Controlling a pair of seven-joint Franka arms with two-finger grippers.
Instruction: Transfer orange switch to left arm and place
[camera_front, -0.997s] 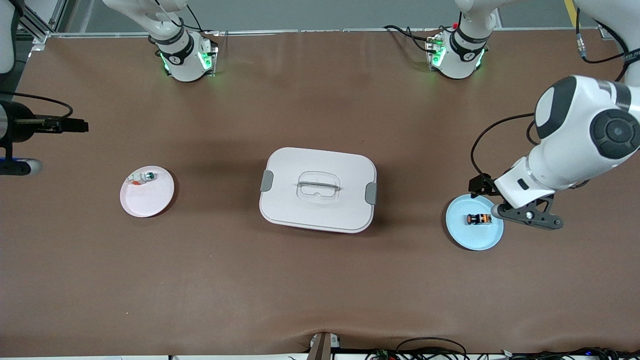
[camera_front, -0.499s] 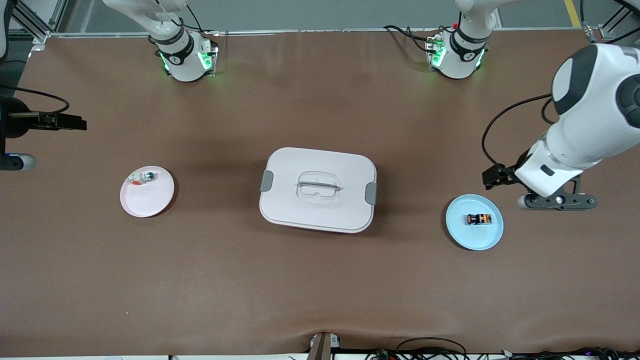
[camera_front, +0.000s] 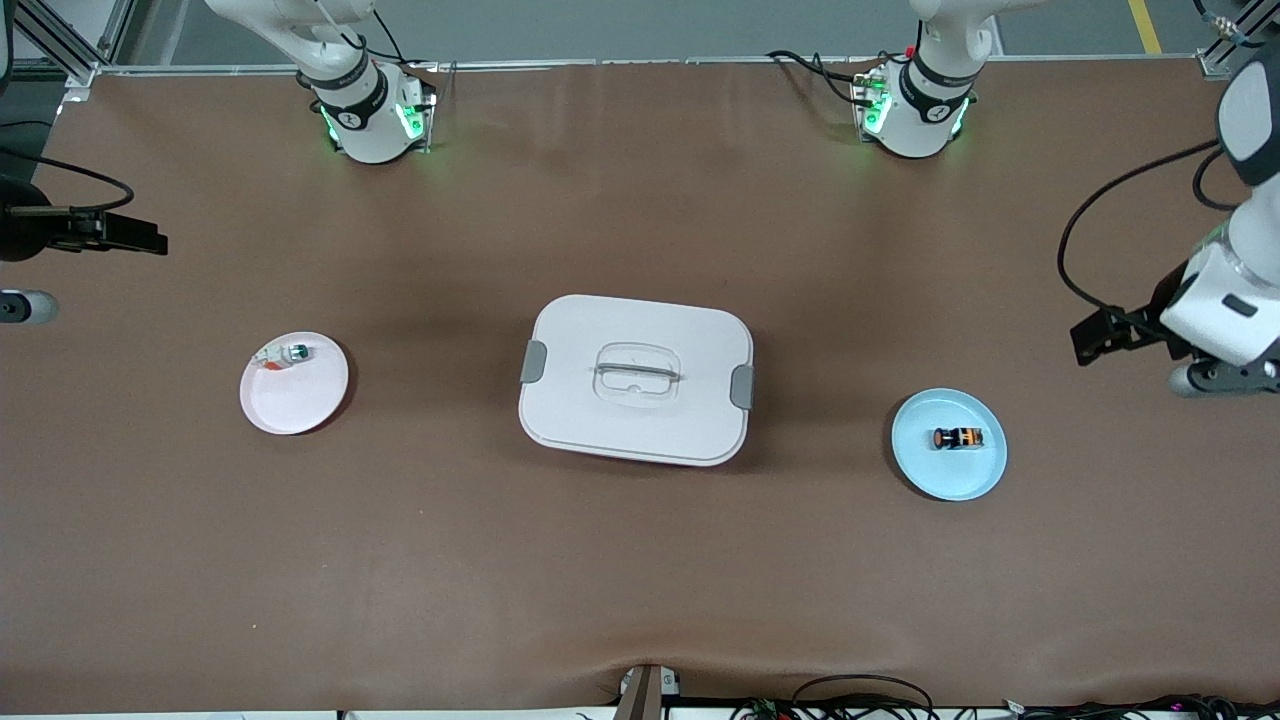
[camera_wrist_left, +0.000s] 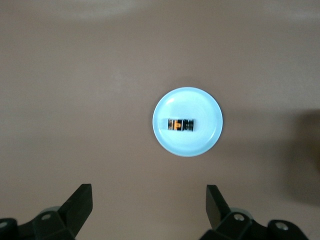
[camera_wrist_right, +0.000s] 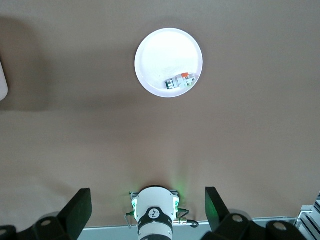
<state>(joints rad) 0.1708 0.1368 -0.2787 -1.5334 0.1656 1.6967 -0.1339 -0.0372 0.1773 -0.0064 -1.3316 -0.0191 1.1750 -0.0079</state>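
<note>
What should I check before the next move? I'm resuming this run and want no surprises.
1. Orange switch lying on the blue plate: ok.
2. Left gripper open and empty: ok.
3. Left gripper over the switch: not ok, it is over bare table at that arm's end.
4. Right gripper open and empty: ok.
5. Box apart from both grippers: ok.

We can read no text, number, brand or label anywhere in these views. The only sign-like mark is a small light symbol on the dark collar of one arm base (camera_front: 352, 118) (camera_front: 930, 112), and we cannot make out what it shows. The orange switch (camera_wrist_left: 180, 124) has orange markings on its black body, but no legible characters.
</note>
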